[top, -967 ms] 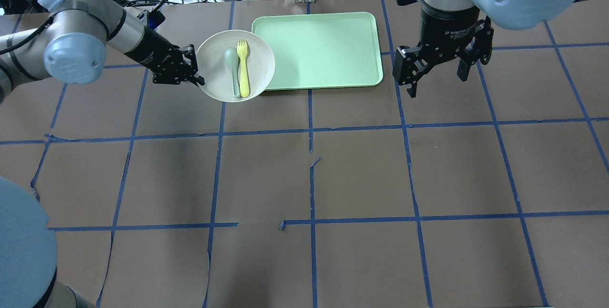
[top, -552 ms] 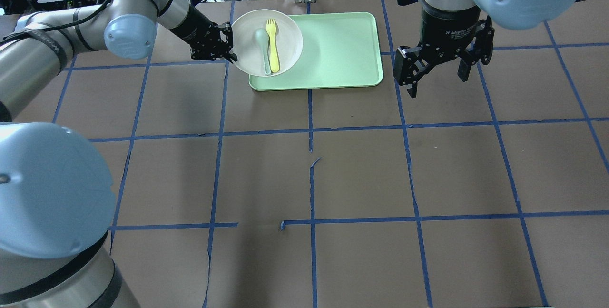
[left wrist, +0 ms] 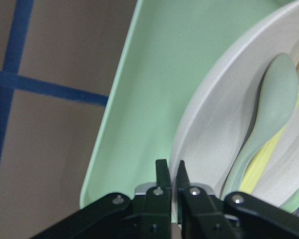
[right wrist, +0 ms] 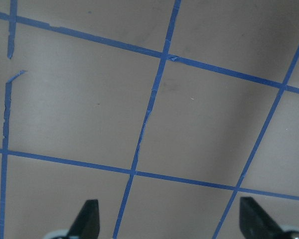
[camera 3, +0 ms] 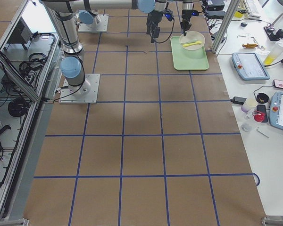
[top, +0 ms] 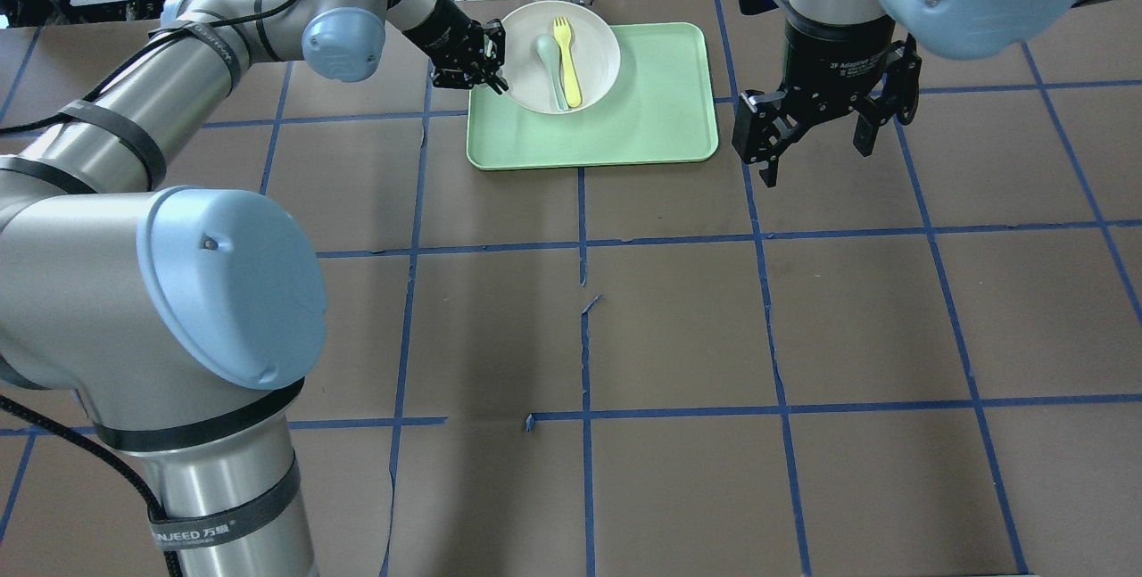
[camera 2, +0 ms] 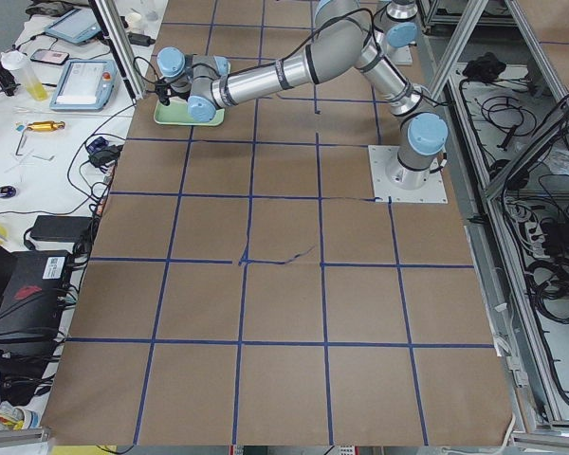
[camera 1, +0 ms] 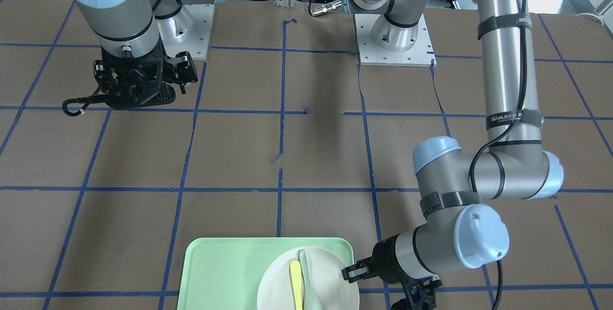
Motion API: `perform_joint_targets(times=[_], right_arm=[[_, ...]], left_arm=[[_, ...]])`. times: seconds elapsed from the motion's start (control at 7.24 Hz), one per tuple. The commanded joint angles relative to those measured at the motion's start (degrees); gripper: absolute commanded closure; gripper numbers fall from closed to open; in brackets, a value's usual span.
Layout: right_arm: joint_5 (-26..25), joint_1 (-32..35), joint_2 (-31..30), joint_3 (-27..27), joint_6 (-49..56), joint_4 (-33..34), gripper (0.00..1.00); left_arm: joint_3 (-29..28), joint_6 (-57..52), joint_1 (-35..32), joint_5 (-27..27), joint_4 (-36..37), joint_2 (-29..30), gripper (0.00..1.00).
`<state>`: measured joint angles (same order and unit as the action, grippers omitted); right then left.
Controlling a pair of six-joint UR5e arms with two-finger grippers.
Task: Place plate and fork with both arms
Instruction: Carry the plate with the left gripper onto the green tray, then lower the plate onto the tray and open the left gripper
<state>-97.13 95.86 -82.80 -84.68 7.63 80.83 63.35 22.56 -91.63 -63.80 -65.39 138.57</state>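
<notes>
Above brown, blue-taped table (top: 678, 318), left gripper (top: 496, 78) jaws pinch the left rim of the plate (top: 599, 49), fork (top: 566, 60) and spoon (top: 549, 61) inside, over the tray (top: 642, 124)'s far-left corner, while right gripper (top: 816, 158) hangs spread beside the tray.

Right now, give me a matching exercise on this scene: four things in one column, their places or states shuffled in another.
1 round off-white plate
2 slim yellow plastic fork
3 right black gripper
4 rectangular mint-green tray

A open above brown table
B on the plate beside the pale spoon
C flat on the table
D rim pinched by left gripper

Pairs: 1-D, 2-B, 3-A, 4-C
</notes>
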Motion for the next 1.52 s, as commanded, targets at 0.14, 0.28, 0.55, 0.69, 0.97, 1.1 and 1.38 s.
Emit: perform_joint_targets(times=[0.14,0.28,0.55,0.69,0.97,1.1,1.38], right_arm=[[0.01,0.03,0.09,-0.4,0.02,0.12,0.0],[0.01,-0.4,0.18,-0.05,0.19,0.03,0.0],[0.18,-0.32,0.09,-0.05,0.2,0.03,0.0],[0.27,-0.32,0.09,-0.05,0.2,0.03,0.0],[0.18,-0.32,0.09,-0.05,0.2,0.03,0.0],[0.36,-0.32,0.27,0.3,0.2,0.12,0.0],[0.53,-0.32,0.62,0.65,0.2,0.82,0.0]], left_arm=[[-1.3,-1.54,-2.14,0.86,0.52,2.4,1.0],[-1.22,-5.21,-2.32,1.3,0.09,2.58,1.0],[-0.78,-8.56,-2.32,1.13,-0.18,2.76,1.0],[-0.52,-9.11,-2.32,0.78,-0.53,2.76,1.0],[-0.25,-13.05,-2.23,-1.14,-0.62,2.76,1.0],[-0.25,-12.55,-2.23,-1.41,-0.53,2.76,0.76],[-0.42,-12.11,-2.23,-1.42,-0.53,0.93,0.0]])
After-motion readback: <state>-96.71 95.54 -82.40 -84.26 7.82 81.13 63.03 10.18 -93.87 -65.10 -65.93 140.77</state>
